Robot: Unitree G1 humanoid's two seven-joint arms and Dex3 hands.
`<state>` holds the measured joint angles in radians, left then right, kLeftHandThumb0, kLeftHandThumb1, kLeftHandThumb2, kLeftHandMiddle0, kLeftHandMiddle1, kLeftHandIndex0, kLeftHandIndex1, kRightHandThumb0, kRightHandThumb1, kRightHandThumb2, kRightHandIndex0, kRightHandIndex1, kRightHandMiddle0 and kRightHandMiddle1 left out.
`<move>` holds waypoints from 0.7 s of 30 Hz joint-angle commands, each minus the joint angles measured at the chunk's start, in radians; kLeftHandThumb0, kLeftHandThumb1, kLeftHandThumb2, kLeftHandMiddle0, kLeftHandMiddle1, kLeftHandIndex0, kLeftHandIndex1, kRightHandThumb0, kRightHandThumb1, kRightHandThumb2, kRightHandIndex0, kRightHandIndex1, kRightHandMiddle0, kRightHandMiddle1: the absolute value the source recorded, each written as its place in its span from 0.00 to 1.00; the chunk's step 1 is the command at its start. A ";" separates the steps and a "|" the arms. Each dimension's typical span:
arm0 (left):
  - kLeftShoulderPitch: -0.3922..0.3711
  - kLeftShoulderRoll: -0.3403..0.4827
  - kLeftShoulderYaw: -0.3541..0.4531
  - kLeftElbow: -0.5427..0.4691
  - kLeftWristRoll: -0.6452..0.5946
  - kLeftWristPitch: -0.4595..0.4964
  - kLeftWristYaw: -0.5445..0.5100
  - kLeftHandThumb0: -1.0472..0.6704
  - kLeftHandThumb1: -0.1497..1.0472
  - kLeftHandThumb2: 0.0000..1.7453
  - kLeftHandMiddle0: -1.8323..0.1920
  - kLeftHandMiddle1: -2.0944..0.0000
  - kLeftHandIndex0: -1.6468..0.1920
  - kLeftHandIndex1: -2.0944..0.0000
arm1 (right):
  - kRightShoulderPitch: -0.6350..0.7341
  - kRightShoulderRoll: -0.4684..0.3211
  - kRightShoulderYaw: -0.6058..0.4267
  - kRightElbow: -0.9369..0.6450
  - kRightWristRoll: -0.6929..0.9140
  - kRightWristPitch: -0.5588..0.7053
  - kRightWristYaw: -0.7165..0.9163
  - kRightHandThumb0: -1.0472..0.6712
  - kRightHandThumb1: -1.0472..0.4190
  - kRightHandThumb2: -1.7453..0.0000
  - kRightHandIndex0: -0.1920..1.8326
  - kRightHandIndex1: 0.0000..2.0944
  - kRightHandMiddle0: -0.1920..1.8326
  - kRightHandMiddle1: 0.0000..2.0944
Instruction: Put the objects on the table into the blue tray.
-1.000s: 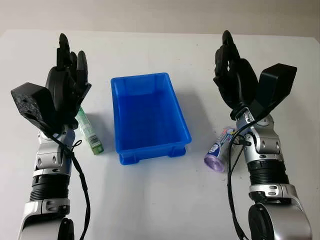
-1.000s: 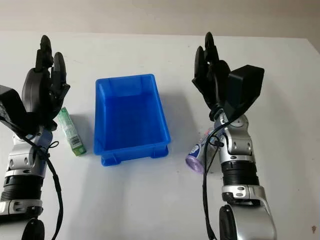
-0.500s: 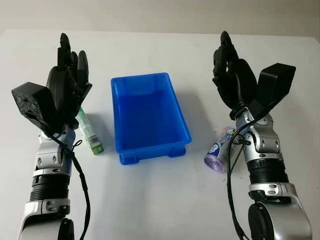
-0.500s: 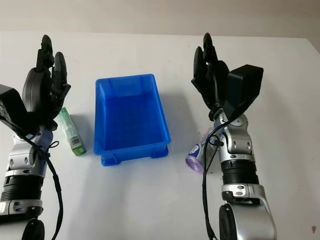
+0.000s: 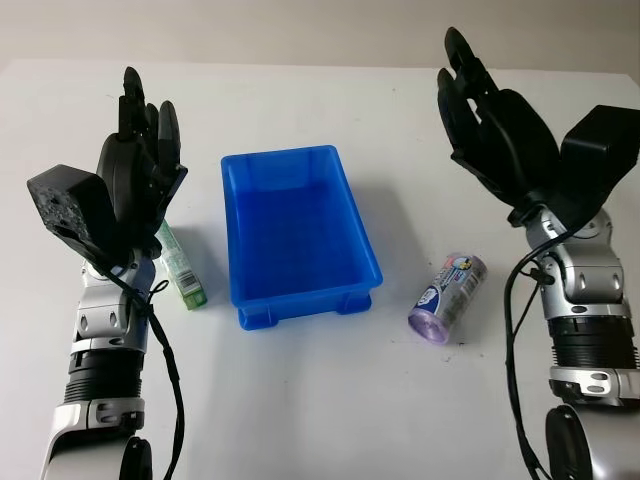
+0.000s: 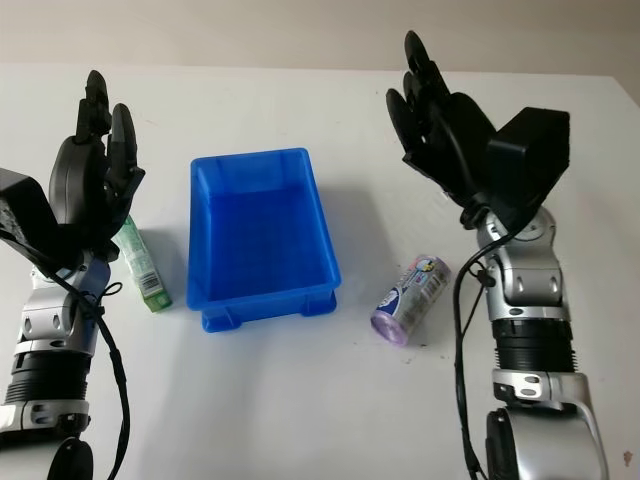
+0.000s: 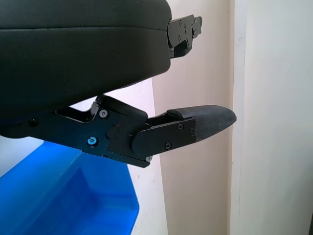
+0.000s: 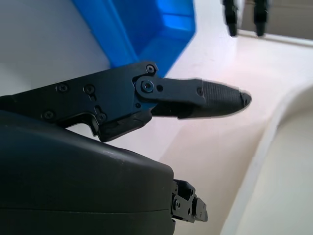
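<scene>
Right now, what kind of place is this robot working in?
Likely a lab test bench: a bare white table holding a blue tray, a green carton and a can.

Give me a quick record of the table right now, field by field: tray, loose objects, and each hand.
tray: blue tray, mid-table, nothing in it
object one: green box, lying on the table on the tray's left side
object two: purple can, lying on its side on the tray's right side
left hand: open, raised over the green box
right hand: open, raised beyond the purple can
</scene>
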<state>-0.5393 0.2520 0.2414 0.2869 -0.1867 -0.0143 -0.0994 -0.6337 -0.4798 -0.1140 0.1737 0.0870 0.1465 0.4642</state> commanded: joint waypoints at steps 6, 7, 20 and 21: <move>-0.004 0.006 0.001 -0.004 0.001 -0.003 -0.005 0.21 1.00 0.36 1.00 1.00 1.00 1.00 | 0.007 -0.154 0.025 -0.094 -0.044 0.018 0.123 0.08 0.04 0.95 0.00 0.00 0.00 0.00; -0.005 0.006 0.001 -0.003 0.002 -0.004 -0.006 0.21 1.00 0.36 1.00 1.00 1.00 1.00 | 0.011 -0.177 0.027 -0.112 -0.045 0.032 0.145 0.08 0.05 0.96 0.00 0.00 0.00 0.00; -0.015 0.013 0.002 0.007 0.002 0.004 -0.011 0.21 1.00 0.36 1.00 1.00 1.00 1.00 | 0.123 -0.463 0.094 -0.360 -0.249 -0.076 0.348 0.22 0.19 0.98 0.00 0.02 0.02 0.03; -0.016 0.015 0.002 0.008 0.003 0.007 -0.011 0.21 1.00 0.36 1.00 1.00 1.00 1.00 | 0.141 -0.478 0.093 -0.377 -0.260 -0.094 0.358 0.24 0.20 0.98 0.00 0.02 0.02 0.03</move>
<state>-0.5413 0.2543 0.2410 0.2943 -0.1857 -0.0099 -0.1067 -0.5168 -0.9267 -0.0228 -0.1697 -0.1637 0.0718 0.8103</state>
